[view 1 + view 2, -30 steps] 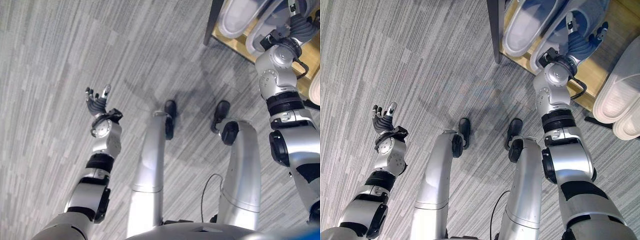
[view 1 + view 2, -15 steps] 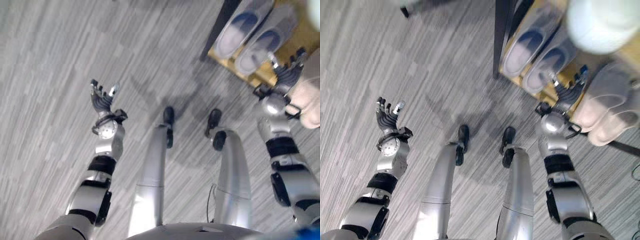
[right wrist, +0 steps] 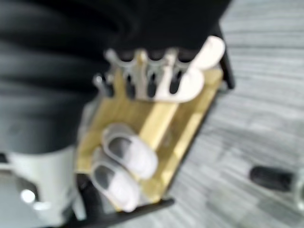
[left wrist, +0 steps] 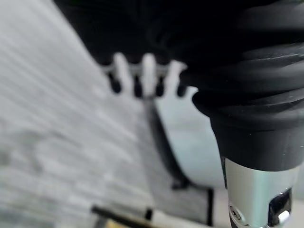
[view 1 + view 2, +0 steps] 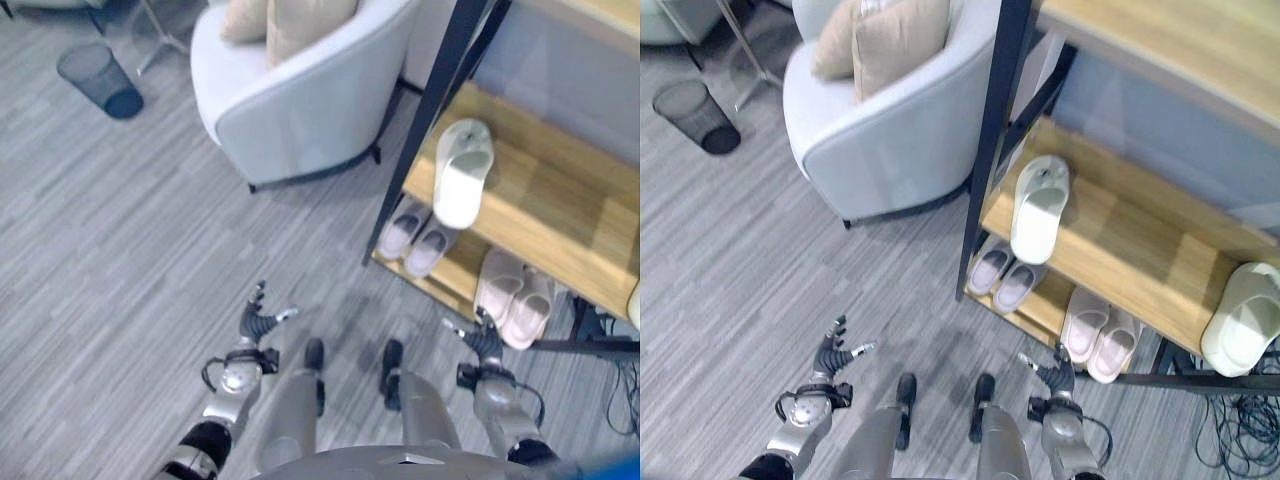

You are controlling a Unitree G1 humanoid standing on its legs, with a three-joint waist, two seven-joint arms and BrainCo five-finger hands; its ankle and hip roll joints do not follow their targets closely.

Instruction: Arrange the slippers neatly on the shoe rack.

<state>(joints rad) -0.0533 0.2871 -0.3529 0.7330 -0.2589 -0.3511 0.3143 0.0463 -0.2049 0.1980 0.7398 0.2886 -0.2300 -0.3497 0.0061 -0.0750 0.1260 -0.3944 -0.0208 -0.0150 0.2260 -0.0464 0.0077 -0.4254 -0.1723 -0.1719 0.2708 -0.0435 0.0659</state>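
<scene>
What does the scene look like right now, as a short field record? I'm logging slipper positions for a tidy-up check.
left hand: open, empty, over the floor
right hand: open, empty, near the rack's bottom shelf
bottom shelf: grey slipper pair and pink slipper pair, each side by side
middle shelf: one white slipper near the front edge, another white slipper at the far end
shoe rack: wooden shelves, dark frame
nearby: armchair, bin

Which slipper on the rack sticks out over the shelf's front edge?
The white slipper on the middle shelf, nearest the post; the bottom-shelf pairs lie side by side.
</scene>
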